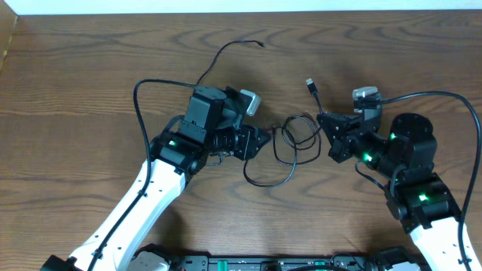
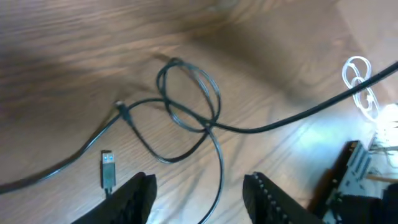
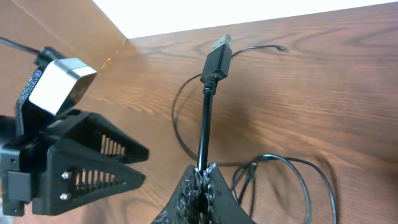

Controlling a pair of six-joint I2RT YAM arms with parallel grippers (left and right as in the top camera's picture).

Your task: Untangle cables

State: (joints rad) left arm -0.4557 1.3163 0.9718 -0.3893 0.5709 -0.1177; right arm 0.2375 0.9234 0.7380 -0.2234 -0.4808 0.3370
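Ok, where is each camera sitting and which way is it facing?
Overhead: fixed above the table, facing straight down on left arm, right arm, left gripper, right gripper and the black cable looped between them.
Left wrist: on its arm, facing down past its open jaws at the cable's loops.
Right wrist: on its arm, facing across the table over its shut jaws, which pinch the cable under its USB plug; left gripper beside.
Shared: overhead and right wrist both show that plug and the left gripper; all three show the loops.
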